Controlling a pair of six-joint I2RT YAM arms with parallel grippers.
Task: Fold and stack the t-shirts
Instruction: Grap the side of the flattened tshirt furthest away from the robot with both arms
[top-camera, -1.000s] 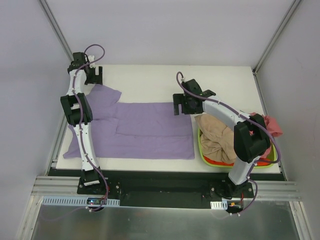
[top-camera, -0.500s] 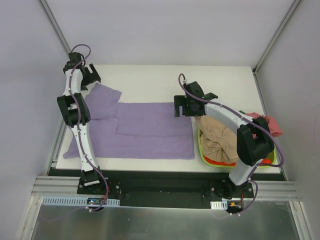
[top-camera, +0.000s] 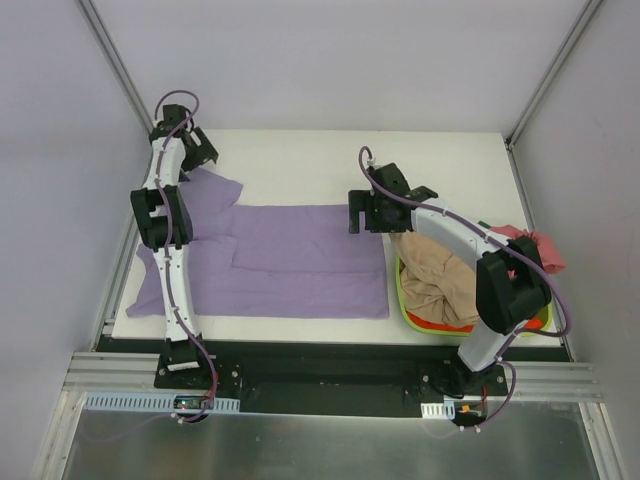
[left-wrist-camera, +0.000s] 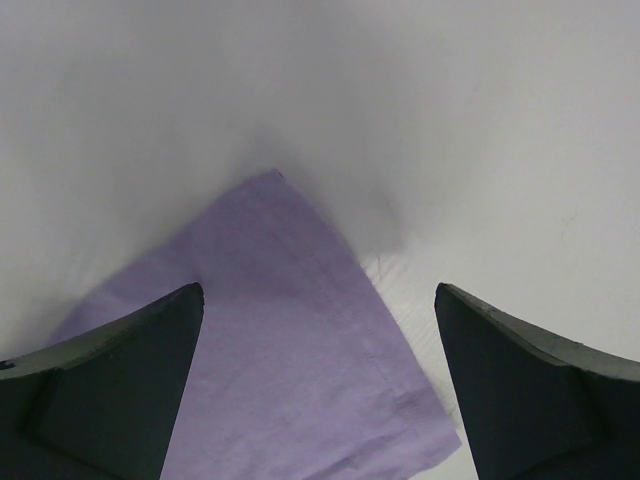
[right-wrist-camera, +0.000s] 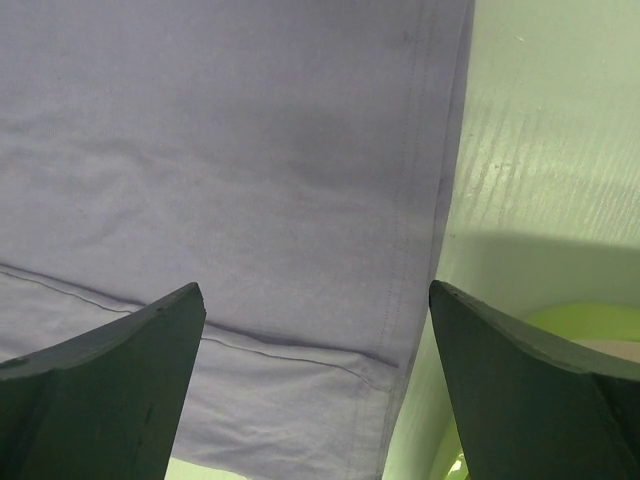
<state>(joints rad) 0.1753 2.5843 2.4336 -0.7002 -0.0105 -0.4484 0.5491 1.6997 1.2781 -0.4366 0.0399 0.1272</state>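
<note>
Top view. Purple shirt (top-camera: 300, 270) lies flat on the table (top-camera: 300, 165), with one layer already lying over the body. Left claw (top-camera: 188, 147) hangs over the far left sleeve, jaws spread and holding nothing. Right claw (top-camera: 366, 212) sits over the shirt's far right corner, also spread and empty. Basket (top-camera: 404, 300) is just right of and nearer than that claw, holding a tan shirt (top-camera: 435, 275); a pink shirt (top-camera: 545, 250) is draped at its right side.

Left wrist. Claw (left-wrist-camera: 318, 292) is wide apart. The sleeve (left-wrist-camera: 270, 250) tip points ahead between the jaws and is not touched. Likely lined up to pinch it.

Right wrist. Claw (right-wrist-camera: 315, 290) is wide apart. The shirt's (right-wrist-camera: 200, 150) hemmed edge runs under it, and the basket's (right-wrist-camera: 520, 325) rim is low to the right. Probably set for a paired fold.
</note>
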